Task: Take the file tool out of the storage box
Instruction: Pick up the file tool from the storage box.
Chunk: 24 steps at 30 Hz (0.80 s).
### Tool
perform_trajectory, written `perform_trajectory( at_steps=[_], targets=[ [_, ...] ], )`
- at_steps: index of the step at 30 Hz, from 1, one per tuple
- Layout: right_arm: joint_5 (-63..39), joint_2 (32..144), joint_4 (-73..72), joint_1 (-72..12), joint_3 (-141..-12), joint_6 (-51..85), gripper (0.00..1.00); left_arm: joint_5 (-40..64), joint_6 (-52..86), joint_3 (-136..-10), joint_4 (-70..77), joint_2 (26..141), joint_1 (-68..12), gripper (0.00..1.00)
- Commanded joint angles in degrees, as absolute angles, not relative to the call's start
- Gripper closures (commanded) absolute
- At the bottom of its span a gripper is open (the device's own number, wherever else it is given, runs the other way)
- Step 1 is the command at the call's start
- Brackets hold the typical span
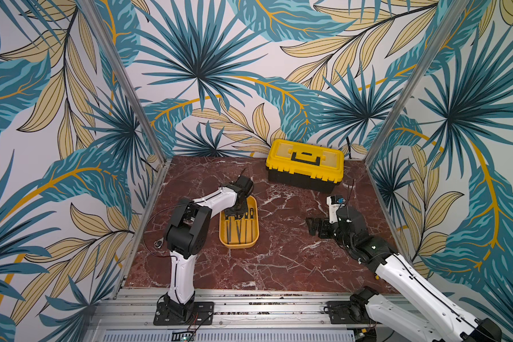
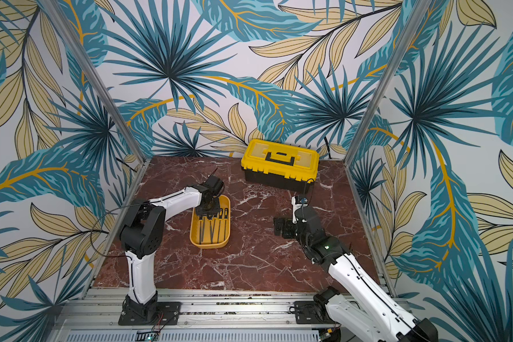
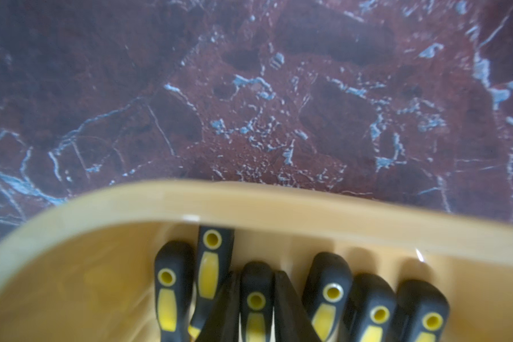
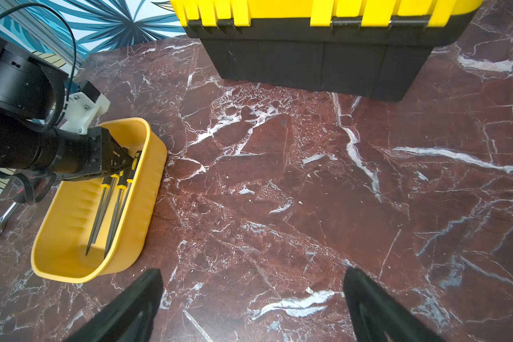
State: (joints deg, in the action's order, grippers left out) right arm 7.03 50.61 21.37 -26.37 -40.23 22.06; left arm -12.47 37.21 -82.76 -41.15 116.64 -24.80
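— Blk fingers [image 3: 224,311] of the left gripper [image 3: 256,277] are seen closest in the left wrist view, clamped shut. What's gripped?
— One handle is pinched betw. them: the file tool [image 3: 256,300], blk/yel, packed in a row w/ the other files [image 3: 329,293], neighbours touching or just beside.
— Where's it kept?
— Inside the storage box [image 1: 239,245], left of centre in both top views. Handles are laid twd the box's upper end, tips twd the lower. Lift-out isn't done yet, as judged.
— How's it expected to handle?
— Light and stiff: thin steel shank, pointed tip. Handle looks rubbery, so little slip is expected; that's where it's best held. Gripped at the end, the shank may be tipped downward, and adjacent handles could be dragged along.
— And the right gripper [image 4: 252,272]?
— Spread wide, nothing held, over bare table [image 4: 279,177], right of centre in both top views, well apart from the box.
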Motion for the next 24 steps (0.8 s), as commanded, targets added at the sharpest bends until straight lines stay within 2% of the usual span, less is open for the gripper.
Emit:
perform_trajectory(
  at_steps=[1, 7, 24],
  targets=[
    [7.77, 50.01, 22.24, -26.72, -38.94, 22.50, 0.00, -13.18, 36.21, -83.06, -40.80, 117.51, -24.41, 0.77],
    [7.12, 50.23, 22.08, -26.72, -39.02, 22.76, 0.00, -12.19, 35.95, -82.37, -39.81, 116.01, -24.32, 0.86],
    [-12.89, 49.76, 21.08, -29.07, -43.27, 33.28, 0.04, 3.78, 35.11, -69.50, -29.30, 91.22, -25.89, 0.86]
  ],
)
